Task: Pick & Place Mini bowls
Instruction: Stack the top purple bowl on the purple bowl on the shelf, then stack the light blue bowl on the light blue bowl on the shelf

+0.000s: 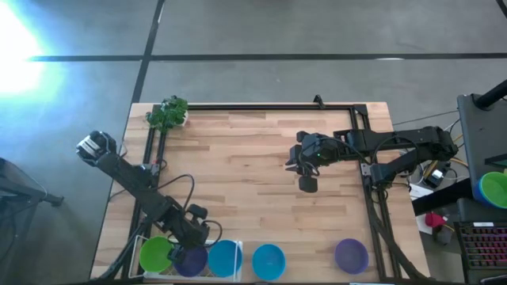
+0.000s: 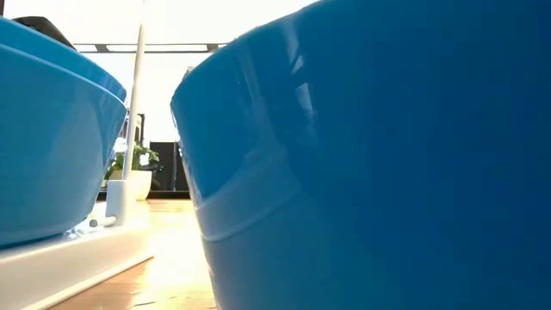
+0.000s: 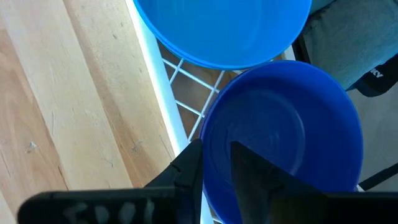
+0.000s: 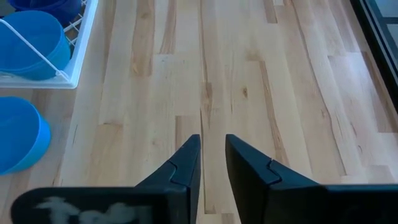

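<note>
Left gripper (image 3: 214, 180) sits closest. Its jaws are a narrow slit apart with nothing pinched, right over the near rim of the purple bowl (image 1: 190, 264) in the white mesh tray (image 3: 158, 87). The green bowl (image 1: 156, 255) lies just beside it on one side and the blue bowl (image 3: 224, 25) just ahead. The risk, as I judge it, is that a finger hooks that rim on lifting and tips the bowl onto its neighbours or drags the tray. The loose blue bowl (image 1: 268, 261) and loose purple bowl (image 1: 351, 255) lie well apart from the right gripper (image 4: 212, 168). It hangs slightly parted over bare wood, holding nothing.
</note>
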Tool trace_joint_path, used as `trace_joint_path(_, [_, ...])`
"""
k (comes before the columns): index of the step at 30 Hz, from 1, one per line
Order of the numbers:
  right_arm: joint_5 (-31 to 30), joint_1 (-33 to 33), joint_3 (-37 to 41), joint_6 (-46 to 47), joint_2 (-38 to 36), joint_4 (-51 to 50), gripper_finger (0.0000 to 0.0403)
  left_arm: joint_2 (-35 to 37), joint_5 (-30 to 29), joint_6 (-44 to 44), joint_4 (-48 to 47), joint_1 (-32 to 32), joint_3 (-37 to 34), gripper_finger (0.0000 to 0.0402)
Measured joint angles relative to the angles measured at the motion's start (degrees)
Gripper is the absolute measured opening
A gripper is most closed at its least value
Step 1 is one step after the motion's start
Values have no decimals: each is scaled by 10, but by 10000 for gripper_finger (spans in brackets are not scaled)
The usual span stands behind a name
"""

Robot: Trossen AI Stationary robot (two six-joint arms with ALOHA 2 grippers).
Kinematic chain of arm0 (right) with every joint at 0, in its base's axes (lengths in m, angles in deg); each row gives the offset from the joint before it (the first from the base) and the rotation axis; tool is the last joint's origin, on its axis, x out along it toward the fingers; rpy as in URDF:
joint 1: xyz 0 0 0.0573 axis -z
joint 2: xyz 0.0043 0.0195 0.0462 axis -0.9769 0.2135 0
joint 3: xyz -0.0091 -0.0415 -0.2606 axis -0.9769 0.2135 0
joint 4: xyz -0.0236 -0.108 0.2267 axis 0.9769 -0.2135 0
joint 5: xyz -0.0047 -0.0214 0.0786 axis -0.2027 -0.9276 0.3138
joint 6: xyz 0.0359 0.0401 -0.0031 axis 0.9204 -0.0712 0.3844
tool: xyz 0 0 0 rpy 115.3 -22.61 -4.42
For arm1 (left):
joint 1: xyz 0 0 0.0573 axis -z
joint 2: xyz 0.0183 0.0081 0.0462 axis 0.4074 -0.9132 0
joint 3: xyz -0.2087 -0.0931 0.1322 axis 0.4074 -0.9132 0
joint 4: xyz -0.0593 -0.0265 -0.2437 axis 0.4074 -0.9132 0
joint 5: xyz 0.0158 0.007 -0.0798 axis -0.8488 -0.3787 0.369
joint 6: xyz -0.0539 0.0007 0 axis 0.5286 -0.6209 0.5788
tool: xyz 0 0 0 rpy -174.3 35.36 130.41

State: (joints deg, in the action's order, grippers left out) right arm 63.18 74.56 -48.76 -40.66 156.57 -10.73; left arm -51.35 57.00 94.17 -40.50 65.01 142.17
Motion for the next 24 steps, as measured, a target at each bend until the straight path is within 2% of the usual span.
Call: trace_joint_path(24, [0,0,0,-5,0,0,77,49,0,1,0,-2,0,71])
